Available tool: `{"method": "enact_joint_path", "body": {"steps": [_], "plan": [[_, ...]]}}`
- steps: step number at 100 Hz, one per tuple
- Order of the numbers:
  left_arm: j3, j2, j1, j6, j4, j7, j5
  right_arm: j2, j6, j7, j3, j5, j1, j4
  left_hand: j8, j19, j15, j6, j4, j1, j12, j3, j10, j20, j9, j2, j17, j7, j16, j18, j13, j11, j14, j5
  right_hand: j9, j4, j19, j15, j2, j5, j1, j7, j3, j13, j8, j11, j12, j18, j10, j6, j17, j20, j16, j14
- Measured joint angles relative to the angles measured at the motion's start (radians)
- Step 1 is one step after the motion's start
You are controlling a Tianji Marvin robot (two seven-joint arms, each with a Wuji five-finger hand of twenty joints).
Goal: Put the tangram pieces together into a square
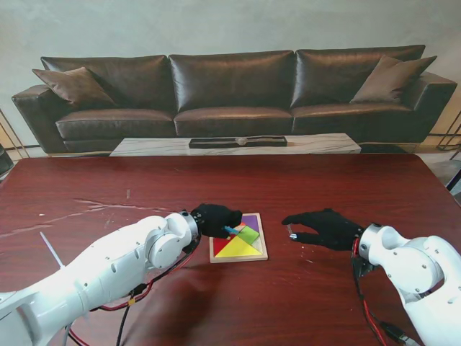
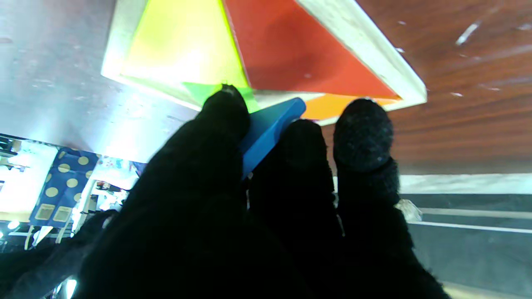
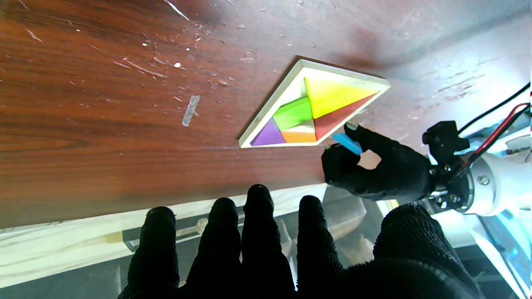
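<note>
My left hand (image 1: 215, 218) pinches a blue tangram piece (image 1: 231, 231) just over the wooden tray (image 1: 261, 254), which has two gaps left, one near my fingertips and one at its right edge. My right hand (image 1: 325, 228) hovers off to the right, fingers spread, holding nothing.

Living room: leather sofa (image 1: 238, 90), cushions (image 1: 75, 85)

tray (image 1: 263, 246) left edge: blocked by left hand (image 1: 215, 218); right side: bare table (image 1: 324, 180)
</note>
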Motion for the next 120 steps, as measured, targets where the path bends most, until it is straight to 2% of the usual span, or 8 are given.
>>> {"method": "enact_joint_path", "body": {"steps": [22, 37, 46, 64, 83, 106, 113, 120], "plan": [[0.046, -0.029, -0.033, -0.024, 0.052, -0.023, -0.036, 0.000, -0.003, -0.005, 0.009, -0.004, -0.007, -0.003, 0.000, -0.006, -0.005, 0.008, 0.000, 0.001, 0.016, -0.005, 0.000, 0.000, 0.000, 0.000, -0.004, 0.000, 0.012, 0.000, -0.017, 0.000, 0.000, -0.002, 0.000, 0.000, 0.000, 0.000, 0.000, 0.000, 0.000, 0.000, 0.000, 0.000, -0.001, 0.000, 0.000, 0.000, 0.000, 0.000, 0.000, 0.000, 0.000, 0.000], [0.066, -0.038, -0.052, -0.024, 0.062, -0.073, -0.067, 0.000, -0.003, -0.006, 0.013, -0.006, -0.010, -0.004, -0.046, -0.040, -0.022, 0.038, 0.000, 0.027, 0.017, -0.082, 0.000, 0.012, -0.003, 0.036, -0.030, 0.001, 0.001, 0.001, -0.031, 0.002, 0.000, -0.048, 0.000, 0.000, 0.000, 0.000, 0.000, 0.000, 0.000, 0.000, 0.000, 0.000, -0.001, 0.000, 0.000, 0.000, 0.000, 0.000, 0.000, 0.000, 0.000, 0.000], [0.078, -0.043, -0.064, -0.025, 0.073, -0.097, -0.091, 0.000, -0.003, -0.006, 0.013, -0.007, -0.010, -0.004, -0.125, -0.063, -0.045, 0.060, 0.000, 0.041, 0.017, -0.123, 0.000, 0.012, -0.023, 0.071, -0.048, 0.001, -0.022, 0.005, -0.057, -0.001, 0.002, -0.081, 0.000, 0.000, 0.000, 0.000, 0.000, 0.000, 0.000, 0.000, 0.000, 0.000, -0.001, 0.000, 0.000, 0.000, 0.000, 0.000, 0.000, 0.000, 0.000, 0.000], [0.100, -0.048, -0.085, -0.024, 0.086, -0.137, -0.108, 0.000, -0.004, -0.006, 0.012, -0.007, -0.010, -0.004, -0.358, -0.089, -0.151, 0.093, 0.025, 0.086, 0.018, -0.211, 0.052, 0.015, -0.052, 0.142, -0.073, 0.001, -0.079, 0.018, -0.096, -0.114, 0.064, -0.125, 0.000, 0.000, 0.000, 0.000, 0.000, 0.000, 0.000, 0.000, 0.000, 0.000, -0.001, 0.000, 0.000, 0.000, 0.000, 0.000, 0.000, 0.000, 0.000, 0.000], [0.125, -0.067, -0.108, -0.031, 0.135, -0.156, -0.138, 0.000, -0.004, -0.006, 0.011, -0.006, -0.009, -0.003, -0.494, -0.101, -0.230, 0.110, 0.026, 0.121, 0.016, -0.251, 0.084, 0.024, -0.064, 0.186, -0.086, -0.020, -0.109, 0.023, -0.137, -0.205, 0.110, -0.124, 0.000, 0.000, 0.000, 0.000, 0.000, 0.000, 0.000, 0.000, 0.000, 0.000, -0.001, 0.000, 0.000, 0.000, 0.000, 0.000, 0.000, 0.000, 0.000, 0.000], [0.129, -0.073, -0.118, -0.034, 0.145, -0.157, -0.139, 0.000, -0.004, -0.003, 0.009, -0.003, -0.006, 0.000, -0.632, -0.111, -0.267, 0.134, 0.036, 0.122, -0.114, -0.301, 0.131, 0.025, -0.165, 0.206, -0.112, -0.179, -0.154, 0.031, -0.160, -0.274, 0.135, -0.095, 0.000, 0.000, 0.000, 0.001, 0.000, 0.000, 0.000, 0.000, 0.000, 0.014, -0.001, 0.000, 0.000, 0.000, 0.000, 0.000, 0.000, 0.000, 0.000, 0.000], [0.127, -0.072, -0.119, -0.032, 0.140, -0.154, -0.133, 0.000, -0.003, -0.003, 0.007, -0.001, -0.004, 0.001, -0.661, -0.111, -0.297, 0.137, 0.036, 0.122, -0.199, -0.301, 0.133, 0.029, -0.184, 0.217, -0.127, -0.250, -0.176, 0.037, -0.193, -0.281, 0.143, -0.092, 0.000, 0.000, 0.000, 0.001, 0.000, 0.000, 0.000, 0.000, 0.000, 0.014, -0.001, 0.000, 0.000, 0.000, 0.000, 0.000, 0.000, 0.000, 0.000, 0.000], [0.119, -0.068, -0.115, -0.025, 0.128, -0.150, -0.121, 0.000, -0.002, -0.002, 0.005, -0.001, -0.001, 0.004, -0.669, -0.112, -0.360, 0.145, 0.036, 0.121, -0.373, -0.301, 0.154, 0.037, -0.237, 0.218, -0.140, -0.324, -0.226, 0.039, -0.215, -0.308, 0.152, -0.091, 0.000, 0.000, 0.000, 0.001, 0.000, 0.000, 0.000, 0.000, 0.000, 0.014, -0.001, 0.000, 0.000, 0.000, 0.000, 0.000, 0.000, 0.000, 0.000, 0.000]]}}
